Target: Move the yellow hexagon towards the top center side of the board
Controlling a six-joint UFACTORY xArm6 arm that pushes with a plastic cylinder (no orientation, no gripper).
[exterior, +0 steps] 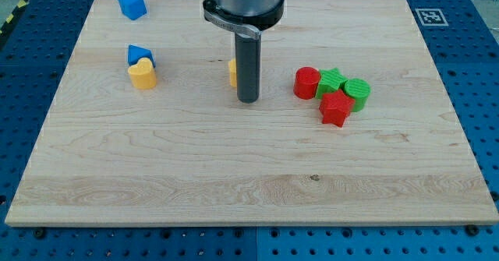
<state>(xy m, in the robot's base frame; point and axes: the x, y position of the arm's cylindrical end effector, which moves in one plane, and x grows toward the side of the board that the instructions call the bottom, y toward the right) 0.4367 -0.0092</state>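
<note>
The yellow hexagon (232, 72) lies near the middle of the wooden board (249, 183), mostly hidden behind my rod; only its left edge shows. My tip (247, 100) rests on the board just below and slightly right of the hexagon, close to it; contact cannot be told.
A blue block (132, 4) sits at the view's top left. A blue block (140, 54) touches a yellow heart-shaped block (143, 75) at the left. At the right cluster a red cylinder (306, 82), green star (331, 82), green cylinder (357, 93) and red block (336, 108).
</note>
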